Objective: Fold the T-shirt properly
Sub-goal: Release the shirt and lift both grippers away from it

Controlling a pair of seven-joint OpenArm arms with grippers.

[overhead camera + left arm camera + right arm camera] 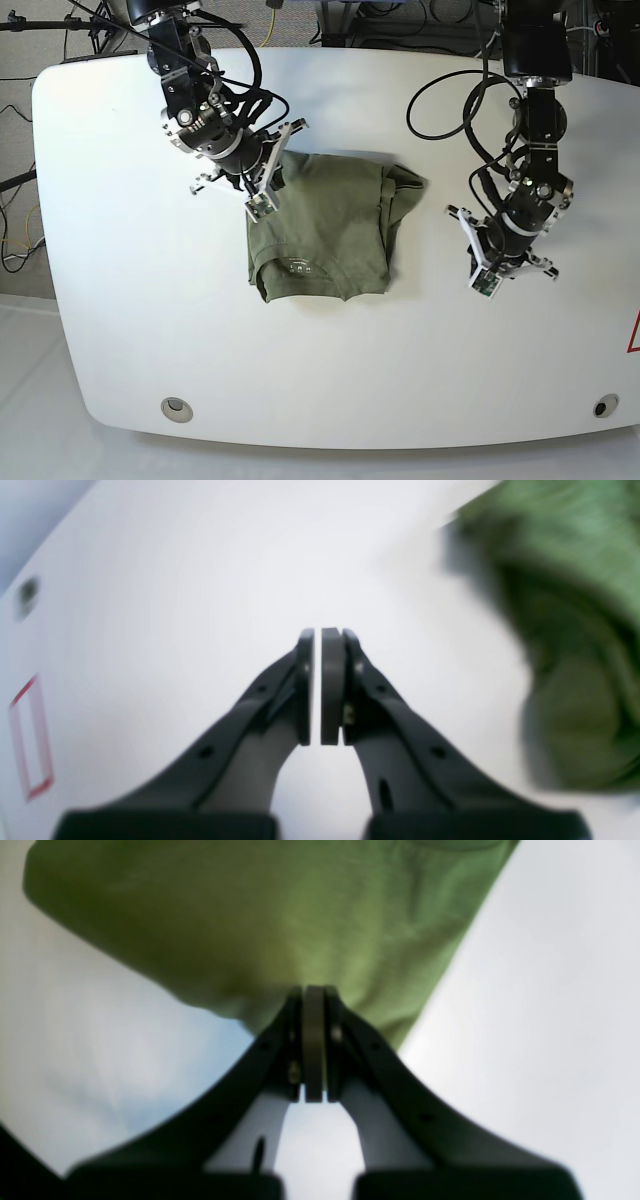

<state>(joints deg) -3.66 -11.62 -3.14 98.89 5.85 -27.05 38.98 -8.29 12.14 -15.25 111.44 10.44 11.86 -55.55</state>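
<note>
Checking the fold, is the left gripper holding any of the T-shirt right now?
No, the left gripper is shut on nothing above bare table, beside the T-shirt.

We see our left hand hanging over the bare white counter, its two dark fingers drawn together with only a thin sliver of light between the pads and nothing between them. The olive-green T-shirt lies bunched and blurred at the right edge, apart from the hand. A red outlined mark sits at far left.

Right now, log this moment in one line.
T-shirt: partly folded on table | left gripper: shut, empty, beside shirt | right gripper: shut, over shirt
</note>
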